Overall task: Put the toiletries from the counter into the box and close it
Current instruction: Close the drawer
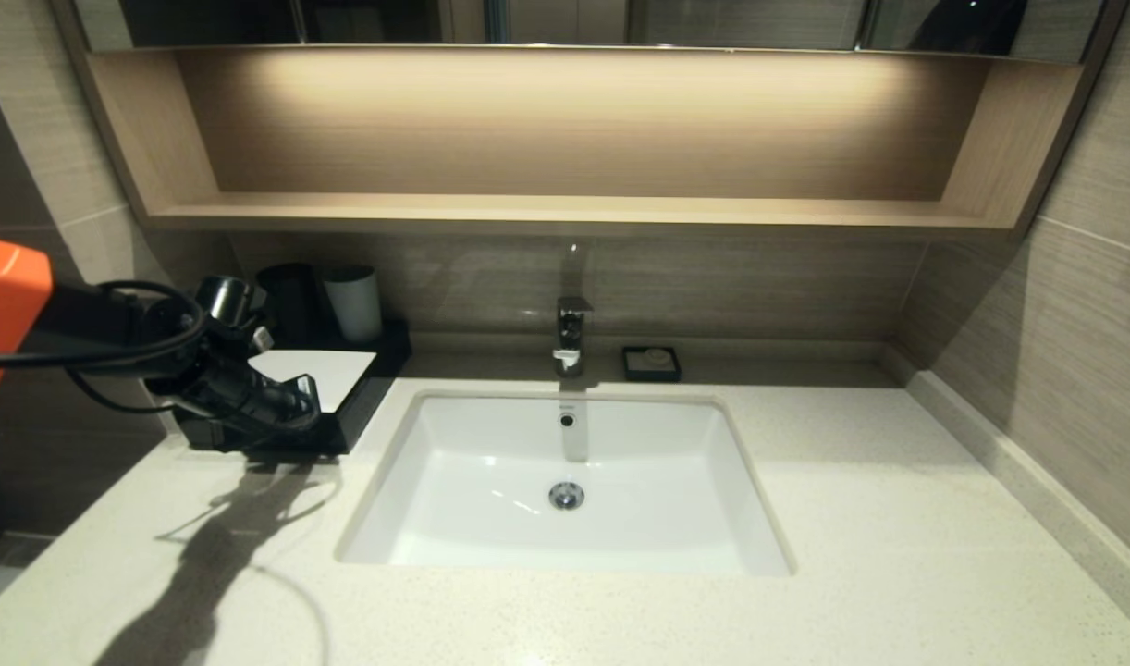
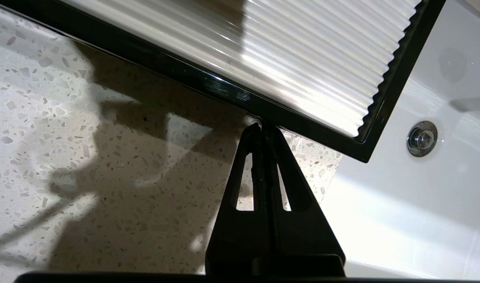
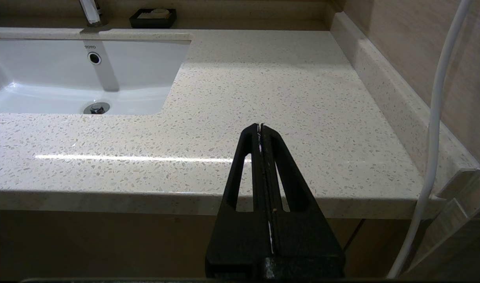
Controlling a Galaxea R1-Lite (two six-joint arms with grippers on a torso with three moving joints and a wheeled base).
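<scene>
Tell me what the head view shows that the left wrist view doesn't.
Only the head view shows the faucet, soap dish, two cups behind the box and the wooden shelf. Only the left wrist view shows the ribbed surface of the box and the left gripper shut, tips at its black front edge. Both show the counter, sink and drain.

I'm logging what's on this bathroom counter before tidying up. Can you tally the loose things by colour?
Black: 3, a low black box with a ribbed white top panel, a small black soap dish, a dark round cup.
White: 1, a pale round cup.
Wrapped toiletry packets: 0 in view on the speckled cream counter.
Total: 4.
</scene>
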